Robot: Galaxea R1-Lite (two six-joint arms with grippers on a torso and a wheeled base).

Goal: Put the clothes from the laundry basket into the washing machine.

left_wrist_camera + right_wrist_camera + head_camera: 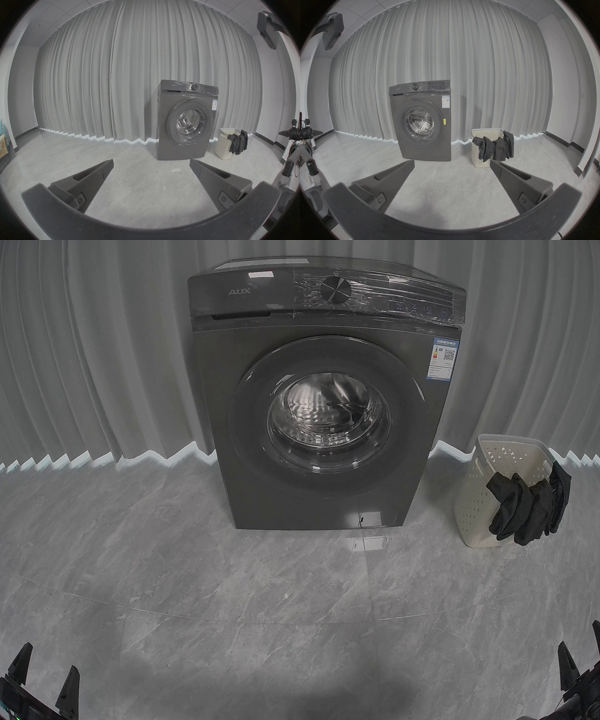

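A dark grey front-loading washing machine (325, 396) stands against the curtain, its round door (329, 415) closed with the steel drum showing through the glass. To its right on the floor is a cream perforated laundry basket (478, 502) with dark clothes (528, 502) draped over its rim. My left gripper (44, 674) is at the bottom left of the head view, open and empty. My right gripper (581, 655) is at the bottom right, open and empty. Both are far from the machine (184, 120) (422, 120) and the basket (222, 147) (479, 148).
A pleated grey curtain (94, 352) runs behind the machine. Bare grey marble-look floor (281, 615) stretches between me and the machine.
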